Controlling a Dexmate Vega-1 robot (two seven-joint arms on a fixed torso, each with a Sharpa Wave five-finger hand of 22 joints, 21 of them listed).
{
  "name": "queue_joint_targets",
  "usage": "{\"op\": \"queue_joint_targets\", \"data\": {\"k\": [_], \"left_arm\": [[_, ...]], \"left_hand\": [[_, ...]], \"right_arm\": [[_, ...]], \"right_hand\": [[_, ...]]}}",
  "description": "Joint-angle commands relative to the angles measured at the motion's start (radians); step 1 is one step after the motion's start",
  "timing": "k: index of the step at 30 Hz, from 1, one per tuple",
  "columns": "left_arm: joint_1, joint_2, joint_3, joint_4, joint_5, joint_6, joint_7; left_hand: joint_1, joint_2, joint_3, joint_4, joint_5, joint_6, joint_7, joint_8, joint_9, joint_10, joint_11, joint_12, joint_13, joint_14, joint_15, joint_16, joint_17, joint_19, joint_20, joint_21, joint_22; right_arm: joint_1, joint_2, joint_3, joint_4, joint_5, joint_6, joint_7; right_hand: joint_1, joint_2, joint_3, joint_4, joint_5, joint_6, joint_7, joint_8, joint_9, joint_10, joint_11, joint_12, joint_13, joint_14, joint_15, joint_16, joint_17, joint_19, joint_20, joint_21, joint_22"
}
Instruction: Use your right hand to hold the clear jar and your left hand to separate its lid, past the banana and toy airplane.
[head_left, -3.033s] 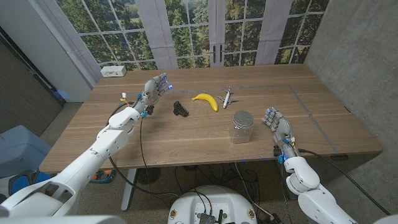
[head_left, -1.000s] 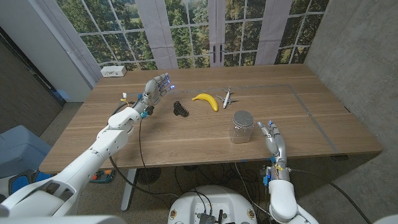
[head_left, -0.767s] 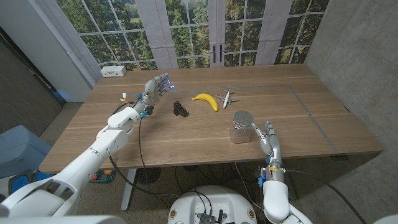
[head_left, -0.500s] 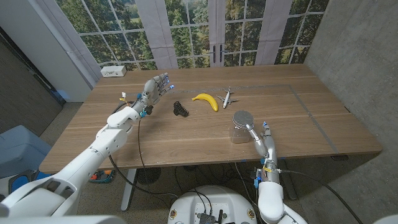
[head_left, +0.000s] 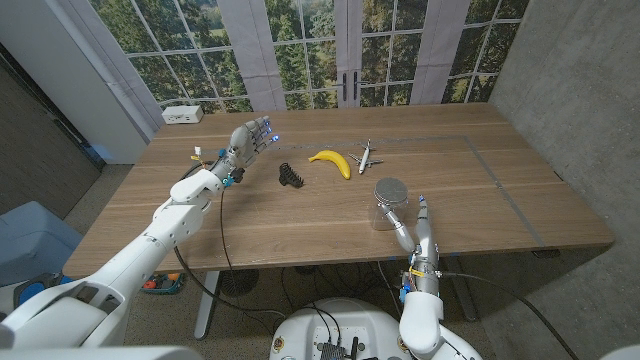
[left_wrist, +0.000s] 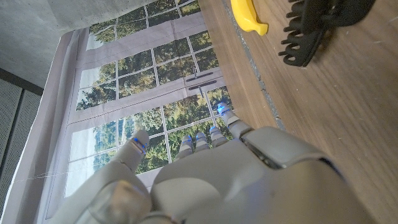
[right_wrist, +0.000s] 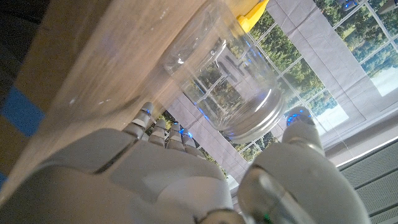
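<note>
The clear jar (head_left: 389, 208) with its grey metal lid (head_left: 391, 189) stands upright near the table's front edge. My right hand (head_left: 414, 231) stands at the jar's near right side with its fingers reaching up along the glass. In the right wrist view the jar (right_wrist: 211, 74) lies between the thumb and the other fingers of that hand (right_wrist: 174, 180), which are apart; contact cannot be told. My left hand (head_left: 250, 140) hovers open over the far left of the table. The yellow banana (head_left: 331, 161) and the toy airplane (head_left: 366, 155) lie beyond the jar.
A black hair clip (head_left: 291, 176) lies left of the banana, and both show ahead of my left hand (left_wrist: 217, 180) in its wrist view. A white box (head_left: 182, 114) sits at the wooden table's (head_left: 300, 225) far left corner. Windows stand behind.
My right hand has swung in from the jar's right to its near side, and its fingers now bracket the glass. My left hand has barely moved.
</note>
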Motion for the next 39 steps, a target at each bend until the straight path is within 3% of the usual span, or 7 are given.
{"op": "queue_joint_targets", "data": {"k": [1,5,8,13,15,21,39], "left_arm": [[-0.015,-0.006,0.003,0.025,-0.004,0.008,-0.018],[-0.016,-0.008,0.003,0.031,-0.005,0.008,-0.021],[-0.017,-0.009,0.004,0.033,-0.004,0.008,-0.023],[-0.019,-0.01,0.002,0.036,-0.005,0.007,-0.025],[-0.019,-0.01,0.002,0.036,-0.007,0.008,-0.026],[-0.018,-0.012,-0.001,0.038,-0.015,0.011,-0.032],[0.0,-0.009,-0.013,0.018,-0.034,0.023,-0.025]], "left_hand": [[-0.012,0.042,0.001,-0.005,-0.001,-0.003,0.013,0.005,0.001,-0.001,0.005,0.009,0.006,0.007,-0.031,0.003,0.003,0.01,-0.037,-0.002,0.003],[-0.012,0.043,0.001,-0.005,-0.001,-0.003,0.014,0.005,0.001,-0.001,0.004,0.008,0.006,0.007,-0.032,0.003,0.003,0.011,-0.036,-0.003,0.003],[-0.012,0.043,0.001,-0.005,-0.001,-0.004,0.014,0.005,0.001,-0.002,0.005,0.008,0.006,0.007,-0.031,0.003,0.003,0.011,-0.036,-0.004,0.003],[-0.013,0.043,0.001,-0.005,-0.001,-0.005,0.014,0.005,0.001,-0.002,0.004,0.008,0.006,0.007,-0.03,0.003,0.003,0.012,-0.035,-0.006,0.003],[-0.013,0.043,0.001,-0.005,-0.001,-0.005,0.015,0.005,0.001,-0.003,0.004,0.008,0.006,0.007,-0.03,0.003,0.003,0.013,-0.035,-0.006,0.003],[-0.014,0.044,0.0,-0.005,-0.001,-0.006,0.016,0.004,0.001,-0.003,0.004,0.008,0.006,0.007,-0.029,0.003,0.003,0.014,-0.034,-0.008,0.003],[-0.015,0.043,-0.001,-0.007,-0.001,-0.009,0.02,0.004,0.001,-0.001,0.008,0.009,0.006,0.01,-0.024,0.004,0.003,0.02,-0.03,-0.013,0.003]], "right_arm": [[0.032,0.001,-0.06,-0.014,-0.022,-0.126,-0.025],[0.044,0.006,-0.081,-0.02,-0.028,-0.177,-0.026],[0.055,0.014,-0.093,-0.024,-0.028,-0.226,-0.027],[0.078,0.035,-0.117,-0.005,-0.053,-0.271,-0.075],[0.085,0.041,-0.124,0.002,-0.061,-0.283,-0.095],[0.11,0.067,-0.145,0.046,-0.083,-0.282,-0.165],[0.191,0.146,-0.187,0.143,-0.045,-0.368,-0.212]], "right_hand": [[0.016,0.001,-0.014,0.001,0.011,-0.018,0.013,0.007,0.003,-0.02,0.009,0.004,0.004,-0.02,0.004,0.002,0.006,-0.014,0.008,-0.014,0.002],[0.022,0.002,-0.027,0.004,0.015,-0.028,0.024,0.007,0.004,-0.029,0.021,0.007,0.006,-0.034,0.016,0.002,0.009,-0.028,0.025,-0.026,0.003],[0.028,0.003,-0.045,0.009,0.019,-0.061,0.04,0.002,0.004,-0.064,0.033,0.004,0.008,-0.062,0.025,0.0,0.013,-0.064,0.041,-0.049,0.003],[0.051,0.017,-0.05,0.008,0.026,-0.074,0.048,0.005,0.005,-0.082,0.05,0.006,0.01,-0.074,0.037,0.003,0.016,-0.064,0.052,-0.057,0.003],[0.069,0.02,-0.052,0.005,0.031,-0.079,0.04,0.007,0.005,-0.087,0.045,0.009,0.011,-0.078,0.031,0.005,0.017,-0.065,0.043,-0.062,0.003],[0.091,0.024,-0.057,0.004,0.037,-0.088,0.036,0.009,0.006,-0.096,0.048,0.011,0.012,-0.087,0.036,0.007,0.02,-0.07,0.052,-0.07,0.003],[0.131,0.035,-0.077,0.013,0.051,-0.133,0.04,0.006,0.007,-0.124,0.055,0.017,0.017,-0.109,0.043,0.015,0.033,-0.095,0.064,-0.104,0.001]]}}
